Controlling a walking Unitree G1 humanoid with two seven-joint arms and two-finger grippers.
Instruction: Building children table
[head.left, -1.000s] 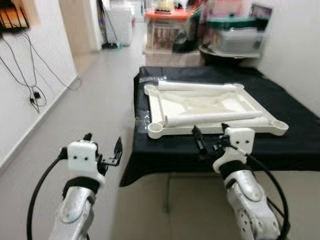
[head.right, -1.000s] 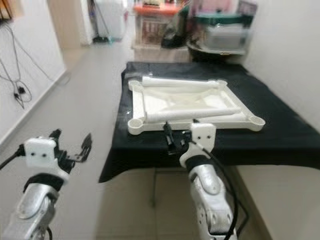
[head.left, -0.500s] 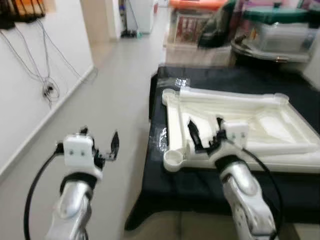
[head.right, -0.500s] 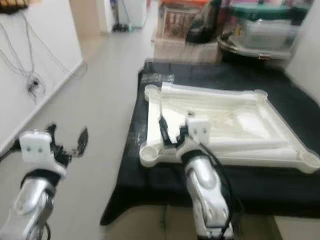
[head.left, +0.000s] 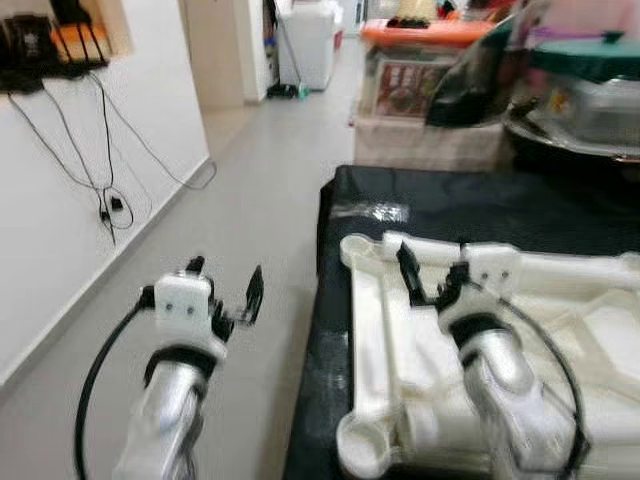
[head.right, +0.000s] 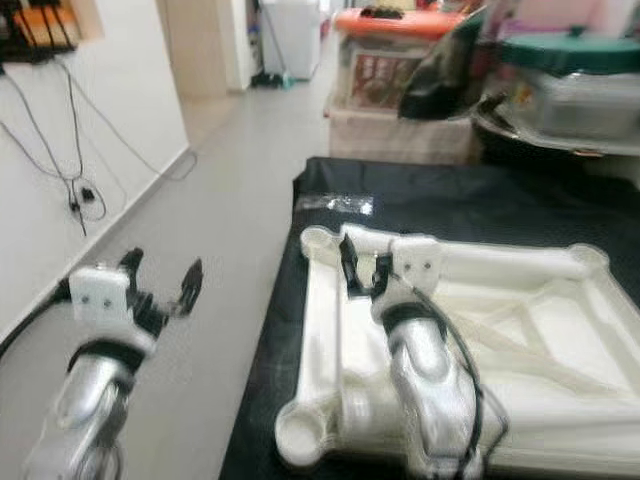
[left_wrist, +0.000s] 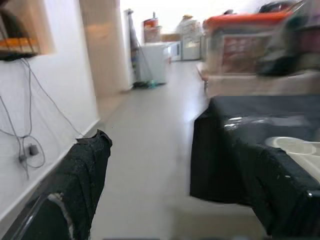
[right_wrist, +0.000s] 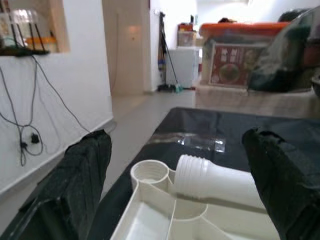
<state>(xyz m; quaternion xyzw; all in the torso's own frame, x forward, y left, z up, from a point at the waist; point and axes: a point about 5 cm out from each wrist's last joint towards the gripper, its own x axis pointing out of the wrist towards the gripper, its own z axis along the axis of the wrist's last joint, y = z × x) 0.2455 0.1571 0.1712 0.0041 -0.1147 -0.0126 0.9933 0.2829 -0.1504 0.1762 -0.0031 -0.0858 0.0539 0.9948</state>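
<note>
White tabletop (head.left: 420, 330) lies upside down on the black-draped counter (head.left: 470, 215), its left edge near the counter's edge. Right gripper (head.left: 432, 280) hovers over its 11 o'clock corner, jaws wide, empty. Left gripper (head.left: 228, 290) hangs over bare floor (head.left: 250, 180), jaws open, empty

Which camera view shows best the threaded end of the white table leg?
The right wrist view: the threaded end is close and sharp, beside the corner socket of the tabletop. In the eye views the right gripper partly hides it. The left wrist view catches the tabletop's corner.
</note>
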